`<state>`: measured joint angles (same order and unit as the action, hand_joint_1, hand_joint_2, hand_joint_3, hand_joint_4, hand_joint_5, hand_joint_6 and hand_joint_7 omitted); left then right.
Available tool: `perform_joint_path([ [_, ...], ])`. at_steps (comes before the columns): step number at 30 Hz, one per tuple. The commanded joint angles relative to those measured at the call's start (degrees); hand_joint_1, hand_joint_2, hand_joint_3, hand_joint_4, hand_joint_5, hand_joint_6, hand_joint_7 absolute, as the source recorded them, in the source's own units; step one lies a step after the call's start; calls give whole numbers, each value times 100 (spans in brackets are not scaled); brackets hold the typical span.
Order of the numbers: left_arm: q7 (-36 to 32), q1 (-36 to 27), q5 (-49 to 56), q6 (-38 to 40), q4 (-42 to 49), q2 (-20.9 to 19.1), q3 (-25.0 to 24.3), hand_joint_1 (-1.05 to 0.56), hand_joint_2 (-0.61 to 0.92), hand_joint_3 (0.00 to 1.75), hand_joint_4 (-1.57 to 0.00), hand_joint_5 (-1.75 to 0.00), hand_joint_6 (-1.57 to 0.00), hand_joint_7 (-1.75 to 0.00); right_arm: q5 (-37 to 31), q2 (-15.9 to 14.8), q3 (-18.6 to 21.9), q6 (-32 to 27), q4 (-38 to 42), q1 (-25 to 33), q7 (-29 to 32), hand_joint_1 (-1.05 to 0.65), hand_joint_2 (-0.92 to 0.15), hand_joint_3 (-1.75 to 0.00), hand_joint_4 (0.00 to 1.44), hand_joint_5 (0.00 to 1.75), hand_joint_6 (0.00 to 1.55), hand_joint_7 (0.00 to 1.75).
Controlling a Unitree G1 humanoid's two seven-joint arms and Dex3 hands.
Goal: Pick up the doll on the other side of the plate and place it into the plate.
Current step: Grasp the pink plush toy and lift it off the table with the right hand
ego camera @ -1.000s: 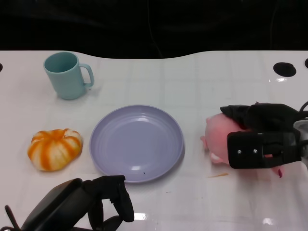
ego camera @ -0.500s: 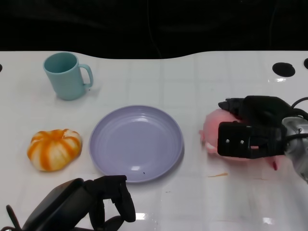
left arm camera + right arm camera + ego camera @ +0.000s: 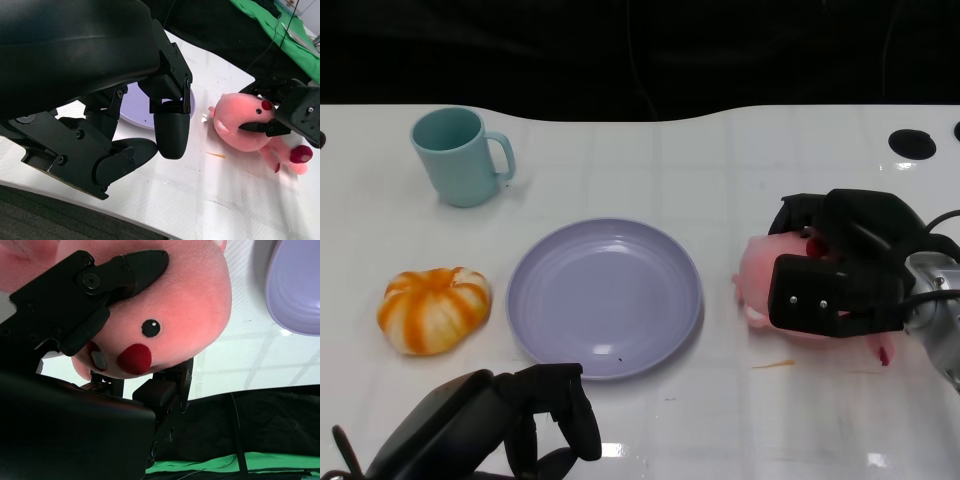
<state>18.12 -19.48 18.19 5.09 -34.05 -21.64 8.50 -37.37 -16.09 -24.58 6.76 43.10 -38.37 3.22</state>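
The pink doll lies on the white table just right of the lilac plate. My right hand grips it, fingers wrapped over its head and body. In the right wrist view a finger presses on the doll's head above its black eye and red nose. The left wrist view shows the doll with its legs trailing on the table and the right hand on it. My left hand sits at the near edge in front of the plate, fingers curled, holding nothing.
A teal mug stands at the back left. An orange and white pumpkin toy lies left of the plate. A thin orange scrap lies near the doll. A black hole marks the table's far right.
My right hand has shifted a little left and farther from me, and its fingers have closed further round the doll. The left hand, plate, mug and pumpkin have not moved.
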Motion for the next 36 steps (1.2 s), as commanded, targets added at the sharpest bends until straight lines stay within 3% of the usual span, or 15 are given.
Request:
perform_joint_path([
  [1,35,31,21,-21,20,-54,-13,-22,64,95,-66,-168,-66,-135,54,-36,63,200,47,93,271,-24,-62,-77,81,175,79,135],
  [5,24,58,17,-33,61,-51,-20,-21,63,96,-67,-168,-66,-135,35,-39,87,528,159,102,735,-23,-60,-77,85,175,79,138],
  [8,32,75,15,-4,66,-50,-25,-21,63,96,-67,-168,-66,-135,71,-40,135,782,191,117,1040,-20,-57,-80,90,175,70,163],
  [10,32,85,11,-5,84,-51,-28,-21,63,96,-67,-168,-66,-135,122,-34,196,966,190,124,1215,-18,-54,-88,93,175,69,172],
  [13,23,91,12,-31,130,-54,-28,-22,63,96,-68,-168,-66,-134,167,-54,253,1333,206,112,1444,-15,-42,-118,95,175,71,174],
  [16,26,98,18,-30,133,-61,-34,-22,63,96,-68,-168,-66,-134,159,-67,272,1654,199,89,1687,-15,-34,-133,96,175,73,175],
  [25,-9,141,21,-121,255,-48,-19,-20,63,96,-67,-168,-67,-132,236,92,308,2033,119,52,1823,-15,-29,-142,99,175,74,175],
  [31,-19,146,103,-56,203,-21,43,-19,63,96,-67,-170,-66,-134,196,294,305,1913,-43,-94,1760,-15,-32,-136,97,175,74,175],
  [36,-25,132,131,-36,173,4,82,-21,62,97,-68,-169,-67,-134,197,512,286,1926,-102,-258,1711,-17,-29,-143,99,175,74,175],
])
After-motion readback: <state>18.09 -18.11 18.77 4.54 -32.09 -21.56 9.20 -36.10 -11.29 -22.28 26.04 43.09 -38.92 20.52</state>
